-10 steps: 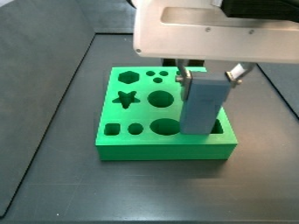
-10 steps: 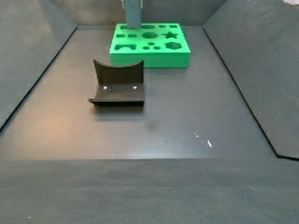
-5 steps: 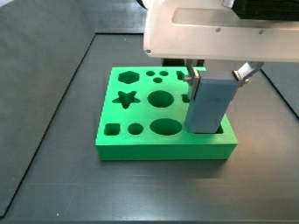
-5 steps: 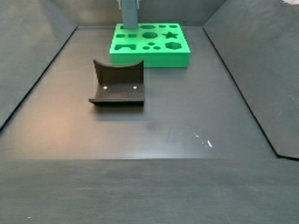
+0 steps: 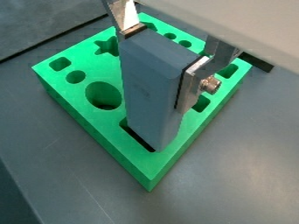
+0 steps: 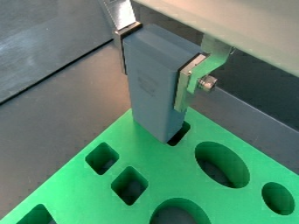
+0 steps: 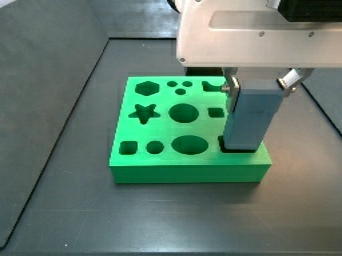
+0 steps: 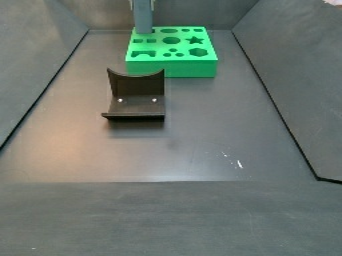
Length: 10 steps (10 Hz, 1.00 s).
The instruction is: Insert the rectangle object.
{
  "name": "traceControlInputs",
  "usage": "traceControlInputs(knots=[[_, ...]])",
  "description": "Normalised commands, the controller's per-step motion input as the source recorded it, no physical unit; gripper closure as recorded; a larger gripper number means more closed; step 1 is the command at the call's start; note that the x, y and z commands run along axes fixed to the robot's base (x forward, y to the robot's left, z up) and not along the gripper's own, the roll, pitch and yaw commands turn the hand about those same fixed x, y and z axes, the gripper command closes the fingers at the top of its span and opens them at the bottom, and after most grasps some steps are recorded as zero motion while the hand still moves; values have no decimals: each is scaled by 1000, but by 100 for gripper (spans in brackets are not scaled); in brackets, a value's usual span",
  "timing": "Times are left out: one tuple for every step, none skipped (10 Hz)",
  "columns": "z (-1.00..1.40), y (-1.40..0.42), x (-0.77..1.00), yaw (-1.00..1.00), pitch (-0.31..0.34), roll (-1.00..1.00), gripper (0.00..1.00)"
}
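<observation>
The rectangle object (image 5: pixel 152 87), a tall grey-blue block, is held upright with its lower end just above the rectangular slot at a corner of the green board (image 5: pixel 117 147). My gripper (image 5: pixel 162 54) is shut on its upper part, one finger on each narrow side. In another wrist view the gripper (image 6: pixel 159 54) holds the block (image 6: pixel 152 87) over the board (image 6: pixel 70 185). In a side view the gripper (image 7: pixel 258 85) and block (image 7: pixel 251 118) are at the board's (image 7: pixel 187 172) right front corner. In the far side view the block (image 8: pixel 140 14) is over the board (image 8: pixel 181 68); the gripper's fingertips show at the top edge.
The board has several other shaped holes, among them a star (image 7: pixel 144 113) and a large round one (image 7: pixel 190 145). The dark fixture (image 8: pixel 134 95) stands on the floor in front of the board. The dark floor has raised edges at the sides.
My gripper has carried the block to the right along the board's front row at about the same height, so its lower end is now over the corner slot.
</observation>
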Motion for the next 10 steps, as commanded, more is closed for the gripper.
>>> traceControlInputs(knots=[[-643,-137,-191,166,-257,60,100],[-511,-129,-423,251,-226,43,100],[-349,-3,-463,183,-183,0,100],[-389,-9,-300,203,-166,0,100],[-497,0,0,63,-73,0,100],[-549,0,197,-49,0,33,100],[-517,0,257,-169,0,16,100],[-249,0,126,-120,0,-20,100],[0,-43,0,0,0,54,100],[0,-20,0,0,0,30,100]])
